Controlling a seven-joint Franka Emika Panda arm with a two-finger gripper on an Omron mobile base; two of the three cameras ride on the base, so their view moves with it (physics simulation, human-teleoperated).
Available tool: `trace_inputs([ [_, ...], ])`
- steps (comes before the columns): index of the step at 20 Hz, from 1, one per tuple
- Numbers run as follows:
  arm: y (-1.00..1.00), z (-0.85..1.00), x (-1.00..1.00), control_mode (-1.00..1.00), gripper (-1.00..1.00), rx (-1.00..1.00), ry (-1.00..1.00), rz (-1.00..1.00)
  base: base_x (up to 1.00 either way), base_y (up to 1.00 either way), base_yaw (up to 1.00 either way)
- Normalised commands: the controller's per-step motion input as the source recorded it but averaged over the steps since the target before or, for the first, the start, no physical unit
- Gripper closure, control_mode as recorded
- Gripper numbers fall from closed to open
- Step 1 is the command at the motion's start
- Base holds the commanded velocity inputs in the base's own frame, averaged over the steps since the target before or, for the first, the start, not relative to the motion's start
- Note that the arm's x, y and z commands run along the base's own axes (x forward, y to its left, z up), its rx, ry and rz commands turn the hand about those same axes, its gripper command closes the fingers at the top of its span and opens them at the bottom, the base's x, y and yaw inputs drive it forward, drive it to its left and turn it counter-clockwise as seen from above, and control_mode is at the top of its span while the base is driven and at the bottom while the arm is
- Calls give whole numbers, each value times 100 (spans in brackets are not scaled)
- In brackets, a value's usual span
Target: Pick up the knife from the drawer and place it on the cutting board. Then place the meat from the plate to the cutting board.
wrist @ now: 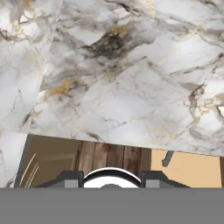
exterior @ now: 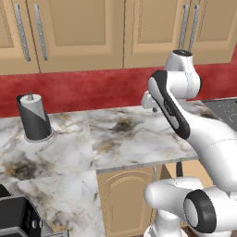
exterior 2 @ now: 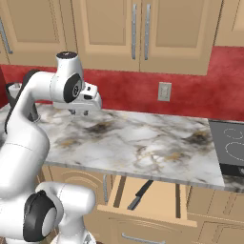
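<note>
The knife [exterior 2: 139, 194], grey blade and dark handle, lies lengthwise in the open drawer [exterior 2: 164, 198] under the counter's front edge. In the hand view a short grey part of the knife [wrist: 167, 158] shows on the tan drawer [wrist: 194, 169] floor. My gripper [exterior 2: 80, 113] hangs high above the marble counter, left of the drawer and pointing down. Its fingers [wrist: 65, 179] stand apart with nothing between them, so it is open. The same gripper [exterior: 153, 109] shows beside the arm's upper link. The cutting board, the meat and the plate are out of view.
A dark paper-towel holder [exterior: 34, 118] stands at the counter's back left. A black appliance [exterior: 16, 217] sits at the near left corner. A black cooktop [exterior 2: 229, 147] borders the counter on the right. A wall outlet [exterior 2: 164, 91] is on the red backsplash.
</note>
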Motion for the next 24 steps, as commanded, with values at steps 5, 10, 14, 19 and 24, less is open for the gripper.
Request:
trace_inputs([
  [5,-11,-4,-30,-100,-100,2,-3,0,0,0,0],
  [10,-32,-51,-42,-100,-100,0,2,-4,0,0,0],
  [14,-41,-55,-6,-100,-100,-5,12,-2,0,0,0],
  [19,-73,-28,18,-100,-100,-1,16,-3,0,0,0],
  [24,-85,-3,26,-100,-100,0,14,-8,0,0,0],
])
